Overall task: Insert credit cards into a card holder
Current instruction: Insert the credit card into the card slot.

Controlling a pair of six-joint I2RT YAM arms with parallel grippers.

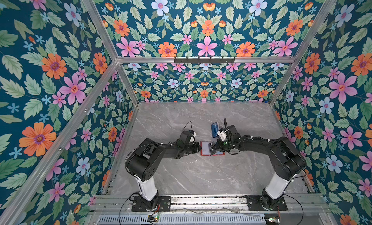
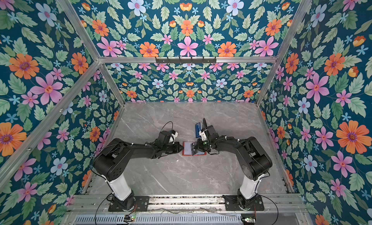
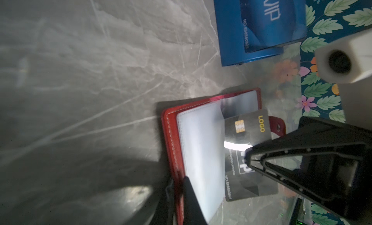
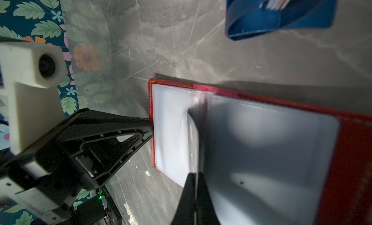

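The red card holder (image 1: 205,147) (image 2: 188,147) lies open on the table, its clear sleeves (image 3: 201,143) facing up. My left gripper (image 1: 200,148) (image 3: 179,182) is shut on the edge of its red cover (image 3: 171,133). A dark credit card (image 3: 247,129) printed LOGO is pinched in my right gripper (image 1: 215,146) (image 4: 195,175), which is shut on it. The card (image 1: 212,148) hangs over the holder's other half (image 4: 261,143), and its free edge meets the sleeves near the fold. I cannot tell whether it is inside a sleeve. The snap tab (image 3: 278,127) sticks out behind the card.
A small blue card rack (image 1: 215,129) (image 2: 198,128) stands just behind the holder with a blue VIP card (image 3: 267,18) in it. Flowered walls enclose the grey marble table (image 1: 201,173) on three sides. Both arm bases sit at the front rail.
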